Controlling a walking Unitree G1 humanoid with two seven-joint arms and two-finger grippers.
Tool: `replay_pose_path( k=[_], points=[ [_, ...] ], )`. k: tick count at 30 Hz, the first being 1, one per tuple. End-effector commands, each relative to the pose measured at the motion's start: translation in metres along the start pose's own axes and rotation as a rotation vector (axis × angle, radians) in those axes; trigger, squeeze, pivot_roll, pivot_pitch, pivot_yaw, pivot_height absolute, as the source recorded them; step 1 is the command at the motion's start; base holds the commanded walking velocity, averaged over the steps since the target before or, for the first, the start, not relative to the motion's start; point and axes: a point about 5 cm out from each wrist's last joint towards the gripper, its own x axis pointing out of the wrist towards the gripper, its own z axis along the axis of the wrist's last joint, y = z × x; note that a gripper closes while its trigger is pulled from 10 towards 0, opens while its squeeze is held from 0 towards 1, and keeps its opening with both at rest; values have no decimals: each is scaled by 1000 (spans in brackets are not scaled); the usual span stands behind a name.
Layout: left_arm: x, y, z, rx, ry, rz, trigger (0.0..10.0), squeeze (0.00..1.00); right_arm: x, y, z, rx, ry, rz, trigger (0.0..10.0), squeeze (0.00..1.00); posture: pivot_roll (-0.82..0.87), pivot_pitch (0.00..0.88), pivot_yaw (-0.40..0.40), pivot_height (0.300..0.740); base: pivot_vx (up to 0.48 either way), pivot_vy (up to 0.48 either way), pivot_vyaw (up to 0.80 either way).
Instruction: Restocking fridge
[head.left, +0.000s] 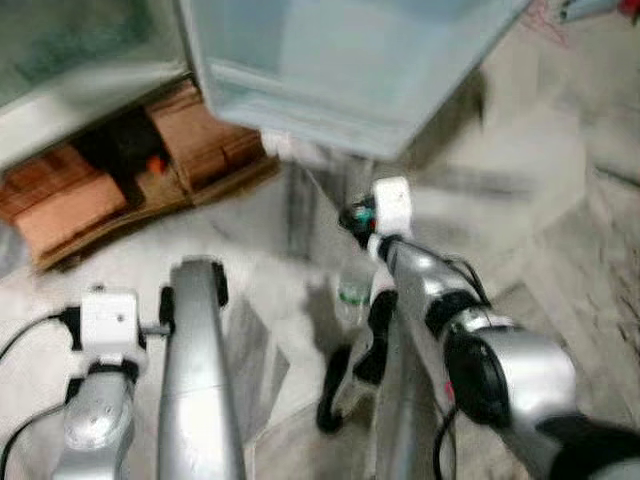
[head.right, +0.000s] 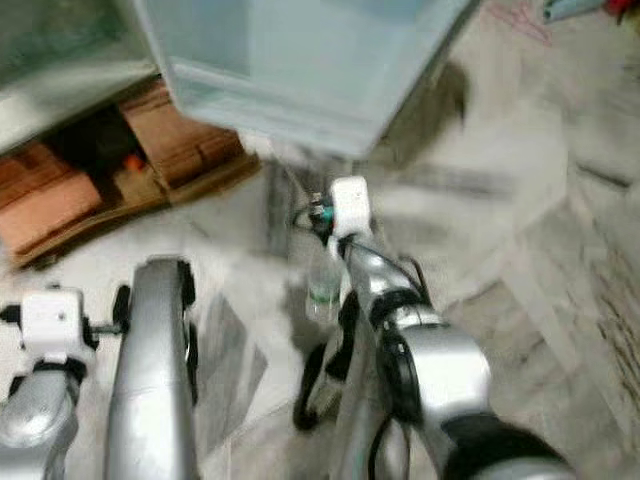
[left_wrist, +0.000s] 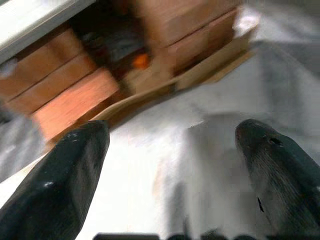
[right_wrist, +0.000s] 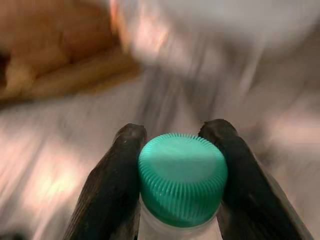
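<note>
- right claw (right_wrist: 177, 150) clamped on the neck of a clear bottle (head.left: 353, 285), fingers (right_wrist: 112, 185) pressed to either side of its green ribbed cap (right_wrist: 182, 177)
- from the head cam I see the bottle hanging just under the right wrist, near frame centre, above the pale marble floor (head.left: 520, 200)
- left claw (left_wrist: 172, 165) spread wide, nothing between the fingers (left_wrist: 65, 185), pointing down at the floor
- left arm sits at 7 o'clock in my head view, forearm aimed toward 12
- open fridge door (head.left: 350, 70) at 12 o'clock, pale blue-grey, its lower edge just beyond the bottle
- reddish-brown bricks at 10 o'clock on flattened card, small orange thing (left_wrist: 141, 61) among them, can't tell what
- all views blurred
</note>
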Motion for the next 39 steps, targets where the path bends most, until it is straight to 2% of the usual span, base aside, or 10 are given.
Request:
replay_pose_path(
  k=[1,8,20,22,23,27,29,31,36,39],
  points=[
    [-7,0,-11,8,50,6,10000,0,-2,-11,9,-19,-49,-30,10000,0,192,428,-185,491,0,0,0],
    [-3,2,-10,11,44,7,10000,0,-1,-9,18,-48,-96,-4,10000,0,195,411,-171,491,0,0,0],
    [15,9,-9,28,22,7,10000,0,-5,-4,23,18,-197,146,10000,0,160,312,-137,491,0,0,0],
    [24,13,-9,42,11,-17,10000,0,-20,3,13,12,-277,236,10000,0,135,245,-111,491,0,0,0],
    [24,13,-9,42,11,-17,10000,0,-20,3,13,12,-277,236,10000,0,135,245,-111,491,0,0,0],
    [27,17,-12,38,18,-45,10000,0,-53,12,-3,-40,-357,252,10000,0,112,181,-90,506,0,0,0],
    [28,18,-13,37,18,-47,10000,0,-57,12,-6,-48,-365,248,10000,0,111,175,-89,511,0,0,0],
    [33,19,-12,29,7,-44,10000,0,-71,7,-19,42,-355,126,10000,0,107,143,-85,526,0,0,0],
    [42,22,-3,-2,-41,-14,10000,0,-102,-6,-33,60,-336,-52,10000,0,111,113,-71,556,0,0,0],
    [43,20,-4,-8,-43,-28,10000,0,-108,-11,-37,41,-326,-86,10000,0,94,87,-64,576,0,0,0]
  ],
)
